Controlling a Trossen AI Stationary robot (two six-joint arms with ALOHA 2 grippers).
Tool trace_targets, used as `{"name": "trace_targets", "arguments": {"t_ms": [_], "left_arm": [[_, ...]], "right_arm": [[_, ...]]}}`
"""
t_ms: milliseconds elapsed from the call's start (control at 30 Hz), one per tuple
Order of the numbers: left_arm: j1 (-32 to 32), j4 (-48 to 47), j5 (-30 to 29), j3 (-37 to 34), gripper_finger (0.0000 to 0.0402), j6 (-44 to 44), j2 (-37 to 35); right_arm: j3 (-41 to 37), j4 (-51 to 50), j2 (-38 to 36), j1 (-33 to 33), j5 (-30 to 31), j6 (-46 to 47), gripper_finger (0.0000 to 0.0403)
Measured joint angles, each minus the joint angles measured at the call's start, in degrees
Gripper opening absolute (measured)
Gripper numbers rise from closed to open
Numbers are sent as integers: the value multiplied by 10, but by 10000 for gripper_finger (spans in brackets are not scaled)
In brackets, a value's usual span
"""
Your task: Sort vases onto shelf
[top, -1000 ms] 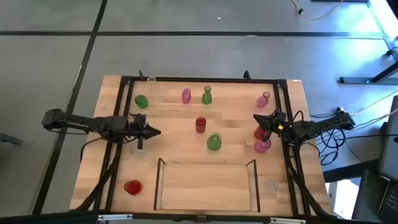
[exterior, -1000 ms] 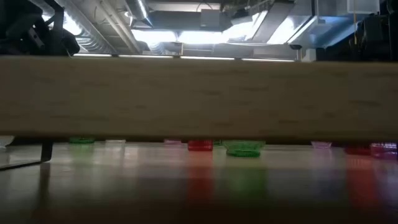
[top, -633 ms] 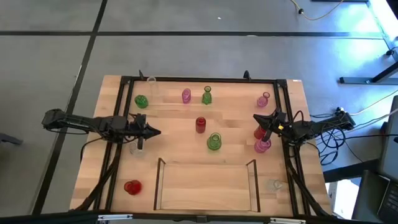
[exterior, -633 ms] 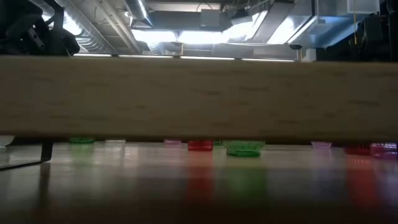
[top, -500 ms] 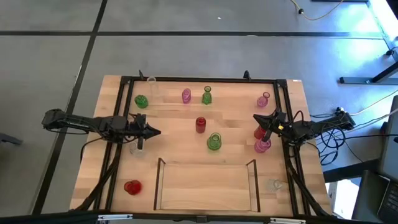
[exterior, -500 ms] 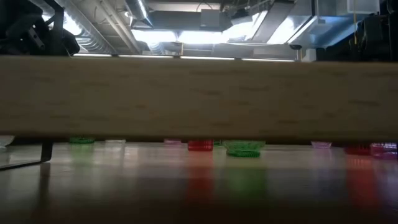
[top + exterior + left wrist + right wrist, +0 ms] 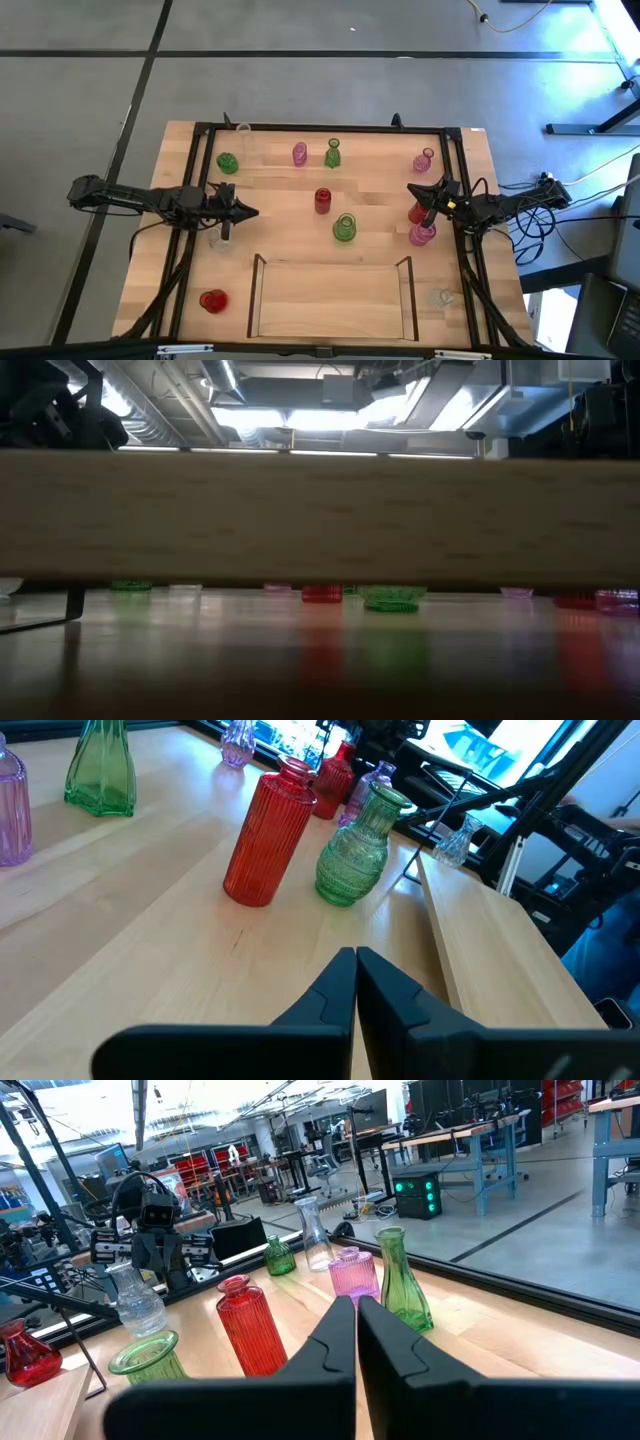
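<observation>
A grey concrete floor (image 7: 90, 90) with dark seams is surrounding the light wooden table (image 7: 380, 200), which is carrying a smaller black frame (image 7: 320, 129), and beyond it the right wrist view is showing a workshop with benches and red racks. The shelf (image 7: 332, 298) is lying at the table's near edge, between the two arms, with nothing standing on its wood floor. The left gripper (image 7: 247, 212) is hovering at the table's left side with its fingers pressed together and gripping nothing; a clear vase (image 7: 219, 238) is standing just beside it, while the red ribbed vase (image 7: 268, 841) and the green round vase (image 7: 359, 847) are standing ahead of it, well apart from its tips. The right gripper (image 7: 411, 190) is waiting at the right side, likewise closed and empty, with a red vase (image 7: 416, 212) and a pink vase (image 7: 422, 234) just beside it. Farther back a green squat vase (image 7: 227, 163), a pink narrow vase (image 7: 299, 153), a green tall vase (image 7: 332, 154) and another pink vase (image 7: 423, 160) are standing in a rough row. A red squat vase (image 7: 212, 300) is sitting left of the shelf, and a small clear vase (image 7: 440, 296) is sitting to its right.
</observation>
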Motion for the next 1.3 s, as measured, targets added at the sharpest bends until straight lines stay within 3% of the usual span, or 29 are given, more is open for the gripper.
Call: {"name": "trace_targets", "arguments": {"t_ms": [1300], "left_arm": [[0,0,0,0,5,0,0]], "right_arm": [[-1,7,0,0,6,24,2]]}}
